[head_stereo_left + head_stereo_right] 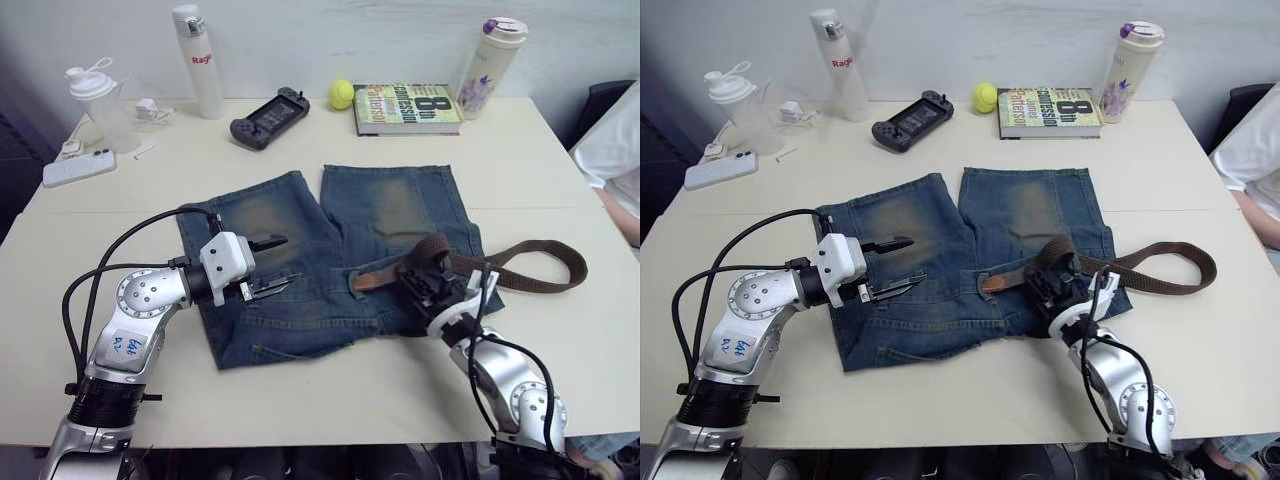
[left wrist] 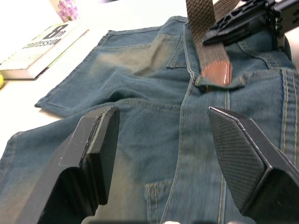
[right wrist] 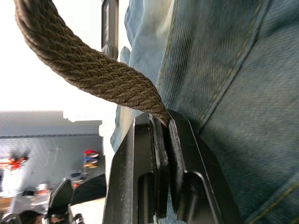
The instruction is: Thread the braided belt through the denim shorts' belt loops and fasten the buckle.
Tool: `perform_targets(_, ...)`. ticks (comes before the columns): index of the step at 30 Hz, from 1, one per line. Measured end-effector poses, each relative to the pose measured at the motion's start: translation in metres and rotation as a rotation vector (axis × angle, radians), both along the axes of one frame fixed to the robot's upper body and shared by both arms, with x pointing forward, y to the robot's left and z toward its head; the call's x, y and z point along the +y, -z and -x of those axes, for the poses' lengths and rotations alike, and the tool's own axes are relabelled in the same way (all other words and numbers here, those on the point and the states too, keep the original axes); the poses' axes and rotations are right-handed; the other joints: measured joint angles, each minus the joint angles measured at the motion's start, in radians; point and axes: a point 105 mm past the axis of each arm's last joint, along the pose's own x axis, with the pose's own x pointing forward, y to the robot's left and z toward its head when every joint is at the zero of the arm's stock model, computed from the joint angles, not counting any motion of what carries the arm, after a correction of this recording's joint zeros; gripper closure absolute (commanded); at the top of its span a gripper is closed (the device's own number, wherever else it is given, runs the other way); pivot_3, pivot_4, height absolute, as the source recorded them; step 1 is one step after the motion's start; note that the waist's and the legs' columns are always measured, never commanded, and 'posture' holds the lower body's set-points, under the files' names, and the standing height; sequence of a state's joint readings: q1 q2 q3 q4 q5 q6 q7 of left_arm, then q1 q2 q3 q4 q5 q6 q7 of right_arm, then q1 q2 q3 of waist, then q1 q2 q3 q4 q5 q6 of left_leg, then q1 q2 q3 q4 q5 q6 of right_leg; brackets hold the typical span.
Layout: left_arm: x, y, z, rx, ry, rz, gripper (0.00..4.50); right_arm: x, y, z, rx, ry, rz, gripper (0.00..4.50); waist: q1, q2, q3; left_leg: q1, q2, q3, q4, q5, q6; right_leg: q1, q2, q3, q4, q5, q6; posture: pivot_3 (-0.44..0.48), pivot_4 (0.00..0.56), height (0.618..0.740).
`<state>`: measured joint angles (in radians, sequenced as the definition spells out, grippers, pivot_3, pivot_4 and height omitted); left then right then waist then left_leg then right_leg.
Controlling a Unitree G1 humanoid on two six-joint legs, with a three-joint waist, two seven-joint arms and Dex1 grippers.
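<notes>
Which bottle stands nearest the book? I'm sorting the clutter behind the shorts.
The flower-patterned bottle with the purple lid, right beside the book; the white bottle and clear shaker stand far left.

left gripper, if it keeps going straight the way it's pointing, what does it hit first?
Likely the tan leather tip of the braided belt, lying on the denim shorts. The open left gripper points straight at it, though depth is unclear.

Faded blue denim shorts (image 1: 330, 255) with yellowish-brown patches, dark brown braided belt (image 1: 520, 265), tan leather tip, cream bench (image 1: 560, 170).
</notes>
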<state>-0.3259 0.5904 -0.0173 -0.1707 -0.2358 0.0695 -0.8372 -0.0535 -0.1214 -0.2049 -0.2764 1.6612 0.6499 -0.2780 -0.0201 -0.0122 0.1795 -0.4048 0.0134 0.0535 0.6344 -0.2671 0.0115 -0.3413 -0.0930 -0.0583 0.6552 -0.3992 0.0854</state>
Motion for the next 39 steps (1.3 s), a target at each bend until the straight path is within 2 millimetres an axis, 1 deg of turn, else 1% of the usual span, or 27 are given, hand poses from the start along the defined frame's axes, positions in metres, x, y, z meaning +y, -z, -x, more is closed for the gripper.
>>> perform_targets(5,0.000,0.000,0.000,-0.003,-0.001,0.000,1.17,0.017,0.000,0.003,0.010,-0.048,-0.012,4.50,-0.011,0.000,0.000,0.000,0.000,0.000,-0.003,0.002,-0.003,-0.001,0.000,0.000,-0.001,0.000,0.000,0.000,0.150,0.740)
perform_targets(9,-0.001,0.000,0.000,-0.006,0.001,0.001,1.17,0.020,0.001,0.002,-0.007,-0.058,0.049,4.50,-0.011,0.000,0.000,0.001,0.000,0.000,-0.003,0.002,-0.004,0.000,0.000,0.001,-0.001,0.000,0.000,0.000,0.150,0.740)
perform_targets(12,-0.002,0.000,0.000,-0.008,0.004,0.004,1.17,0.014,-0.004,-0.005,-0.052,-0.022,0.114,4.50,-0.009,0.000,0.000,0.001,0.000,0.001,-0.003,0.002,-0.004,-0.001,0.000,0.001,-0.001,0.000,0.000,0.000,0.150,0.740)
perform_targets(16,-0.003,0.000,0.000,-0.008,0.006,0.008,1.17,-0.008,-0.019,-0.016,-0.165,0.060,0.265,4.50,-0.004,0.000,0.000,0.000,0.000,0.001,-0.003,0.002,-0.003,-0.001,0.000,0.001,-0.002,0.000,0.000,0.000,0.150,0.740)
perform_targets(18,-0.003,0.000,0.000,-0.008,0.008,0.010,1.17,-0.010,-0.027,-0.016,-0.220,0.070,0.311,4.50,-0.005,0.000,0.000,0.000,0.000,0.001,-0.003,0.002,-0.003,-0.001,0.000,0.001,-0.002,0.000,0.000,0.000,0.150,0.740)
perform_targets(20,-0.004,0.000,0.000,-0.007,0.010,0.013,1.17,-0.008,-0.029,-0.014,-0.246,0.060,0.345,4.50,-0.005,0.000,0.000,0.000,0.000,0.001,-0.003,0.002,-0.003,-0.001,0.000,0.001,-0.002,0.000,0.000,0.000,0.150,0.740)
perform_targets(23,-0.005,0.000,0.001,-0.006,0.013,0.013,1.17,-0.004,-0.024,-0.009,-0.246,0.042,0.385,4.50,-0.005,0.000,0.000,0.000,0.000,0.001,-0.003,0.002,-0.003,-0.001,0.000,0.001,-0.002,0.000,0.000,0.000,0.150,0.740)
perform_targets(25,-0.005,0.000,0.000,-0.005,0.013,0.013,1.17,0.004,-0.020,-0.003,-0.247,0.010,0.417,4.50,-0.007,0.000,0.000,0.000,0.000,0.001,-0.003,0.002,-0.003,-0.001,0.000,0.001,-0.002,0.000,0.000,0.000,0.150,0.740)
perform_targets(28,-0.005,-0.002,0.000,-0.009,0.015,0.014,1.17,0.009,-0.020,0.001,-0.262,0.003,0.448,4.50,-0.008,0.000,0.000,0.000,0.000,0.001,-0.003,0.002,-0.003,-0.001,0.000,0.001,-0.002,0.000,0.000,0.000,0.150,0.740)
perform_targets(30,-0.005,-0.002,0.000,-0.011,0.015,0.013,1.17,0.012,-0.022,0.001,-0.271,0.009,0.437,4.50,-0.008,0.000,0.000,0.000,0.000,0.001,-0.003,0.002,-0.004,-0.001,0.000,0.001,-0.002,0.000,0.000,0.000,0.150,0.740)
perform_targets(35,-0.005,-0.002,0.000,-0.009,0.014,0.014,1.17,0.011,-0.021,0.001,-0.272,0.018,0.456,4.50,-0.007,0.000,0.000,0.001,0.000,0.001,-0.003,0.003,-0.004,-0.001,0.000,0.001,-0.002,0.000,0.000,0.000,0.150,0.740)
perform_targets(39,-0.005,-0.002,-0.001,-0.005,0.012,0.015,1.17,0.014,-0.020,0.003,-0.260,-0.007,0.435,4.50,-0.008,0.000,0.000,0.001,0.000,0.001,-0.004,0.003,-0.004,-0.001,0.001,0.001,-0.002,0.000,0.000,0.000,0.150,0.740)
